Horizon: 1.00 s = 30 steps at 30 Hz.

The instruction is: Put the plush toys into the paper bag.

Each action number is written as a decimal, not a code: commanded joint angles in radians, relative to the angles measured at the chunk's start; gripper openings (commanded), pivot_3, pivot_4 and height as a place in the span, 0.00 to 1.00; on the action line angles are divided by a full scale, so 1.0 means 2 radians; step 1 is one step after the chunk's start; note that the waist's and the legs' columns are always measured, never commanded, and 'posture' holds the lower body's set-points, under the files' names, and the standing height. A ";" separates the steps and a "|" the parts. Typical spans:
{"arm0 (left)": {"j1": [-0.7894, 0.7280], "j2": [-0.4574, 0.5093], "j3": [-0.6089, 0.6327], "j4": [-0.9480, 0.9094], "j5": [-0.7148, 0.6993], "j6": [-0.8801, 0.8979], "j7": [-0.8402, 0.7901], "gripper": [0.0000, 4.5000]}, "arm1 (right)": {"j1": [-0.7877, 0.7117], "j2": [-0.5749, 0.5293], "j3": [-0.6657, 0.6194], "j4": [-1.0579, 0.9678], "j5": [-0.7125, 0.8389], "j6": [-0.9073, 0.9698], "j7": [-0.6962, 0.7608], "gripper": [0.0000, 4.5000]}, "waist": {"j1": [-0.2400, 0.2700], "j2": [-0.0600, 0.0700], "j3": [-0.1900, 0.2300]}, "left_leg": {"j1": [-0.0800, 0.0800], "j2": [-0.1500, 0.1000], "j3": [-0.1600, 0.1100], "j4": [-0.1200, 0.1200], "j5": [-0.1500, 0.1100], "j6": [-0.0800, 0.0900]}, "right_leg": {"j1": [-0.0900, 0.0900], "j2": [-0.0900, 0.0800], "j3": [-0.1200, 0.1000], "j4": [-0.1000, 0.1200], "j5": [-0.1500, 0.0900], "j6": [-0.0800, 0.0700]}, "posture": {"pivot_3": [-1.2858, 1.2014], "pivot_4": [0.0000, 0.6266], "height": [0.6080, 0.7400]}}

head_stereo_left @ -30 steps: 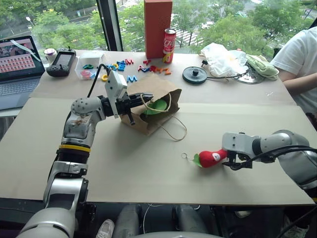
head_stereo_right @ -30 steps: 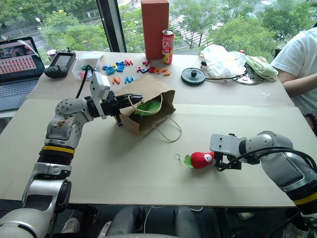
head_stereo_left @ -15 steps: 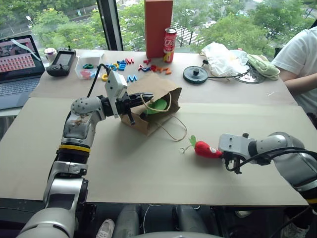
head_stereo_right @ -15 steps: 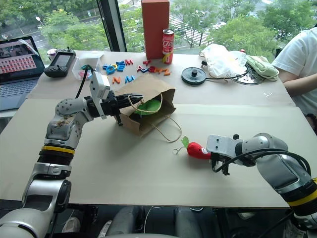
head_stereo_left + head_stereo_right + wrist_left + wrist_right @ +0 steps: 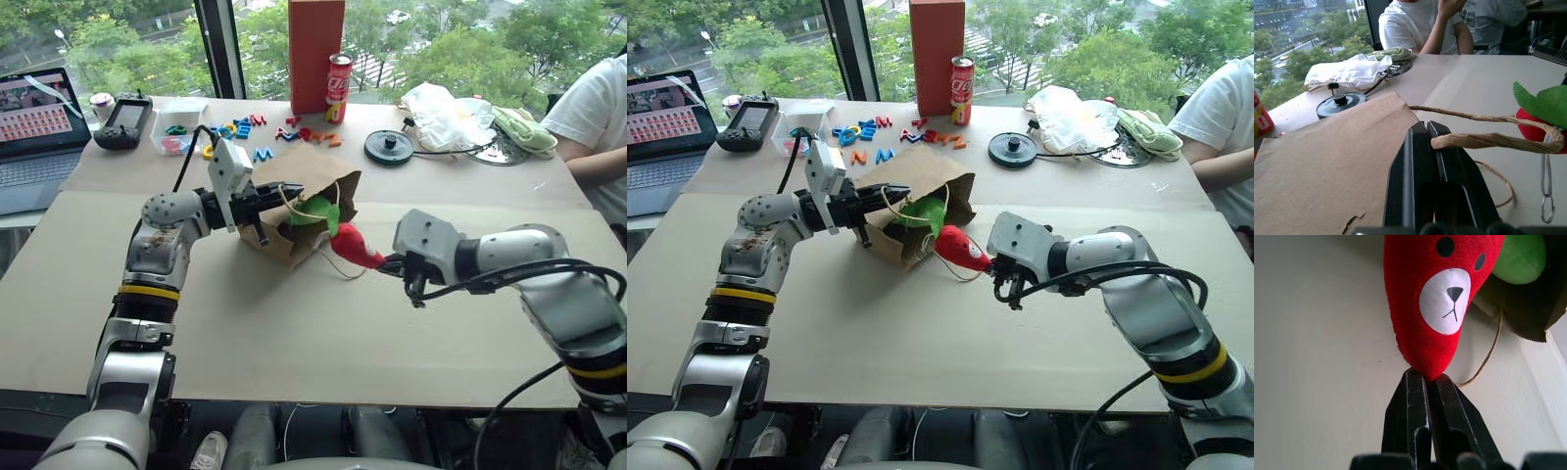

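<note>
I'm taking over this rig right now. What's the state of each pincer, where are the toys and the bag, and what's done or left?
Left pincer: shut on the paper bag's twine handle, holding its mouth open.
Right pincer: shut on the red chili toy's pointed tip, stem end at the bag's mouth.
Green toy: inside the bag, which lies on its side on the table.
Done: green toy bagged.
Left: push the chili toy in, release.

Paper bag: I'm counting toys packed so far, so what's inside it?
The green plush toy shows in the paper bag's mouth. The bag's deeper inside is hidden by its walls.
</note>
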 commanded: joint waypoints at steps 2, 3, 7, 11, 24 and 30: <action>-0.009 0.002 0.005 -0.022 -0.005 0.004 0.001 0.00 | -0.043 0.025 0.032 0.053 -0.037 0.003 -0.032 0.00 | 0.002 0.000 0.000 | -0.001 0.000 0.000 0.000 0.000 0.000 | -0.001 0.000 0.000 0.000 0.000 0.000 | 0.52 0.24 0.99; -0.009 0.002 0.005 -0.023 -0.005 0.005 0.001 0.00 | -0.047 0.030 0.038 0.062 -0.040 0.002 -0.035 0.00 | 0.003 0.000 0.000 | -0.002 0.000 0.000 0.000 0.000 0.000 | -0.001 0.000 0.000 0.000 0.000 0.000 | 0.52 0.24 0.99; -0.009 0.003 0.005 -0.026 -0.006 0.008 0.000 0.00 | -0.064 0.056 0.062 0.093 -0.054 0.000 -0.042 0.00 | 0.004 0.000 0.000 | -0.002 0.000 0.000 0.000 0.000 0.000 | -0.002 0.000 0.000 0.000 0.000 0.000 | 0.52 0.24 0.99; -0.005 0.002 0.003 -0.030 -0.005 0.009 0.000 0.00 | -0.088 0.087 0.076 0.110 -0.059 0.003 -0.049 0.00 | 0.004 0.000 0.000 | -0.003 0.000 0.000 0.000 0.000 0.000 | -0.002 0.000 0.000 0.000 0.000 0.000 | 0.52 0.24 0.99; -0.001 -0.004 -0.001 -0.033 -0.004 0.009 -0.001 0.00 | -0.173 0.240 0.092 0.212 -0.080 -0.001 -0.103 0.00 | -0.002 0.000 0.000 | -0.004 0.000 0.001 0.000 0.000 0.000 | -0.006 0.000 0.000 0.007 0.000 0.000 | 0.52 0.24 0.99; 0.001 -0.004 -0.001 -0.032 -0.003 0.009 -0.001 0.00 | -0.164 0.279 0.045 0.226 -0.062 -0.005 -0.137 0.08 | 0.000 0.000 0.000 | -0.005 0.000 0.001 0.000 0.000 0.000 | -0.006 0.000 0.000 0.007 0.000 0.000 | 0.52 0.24 0.99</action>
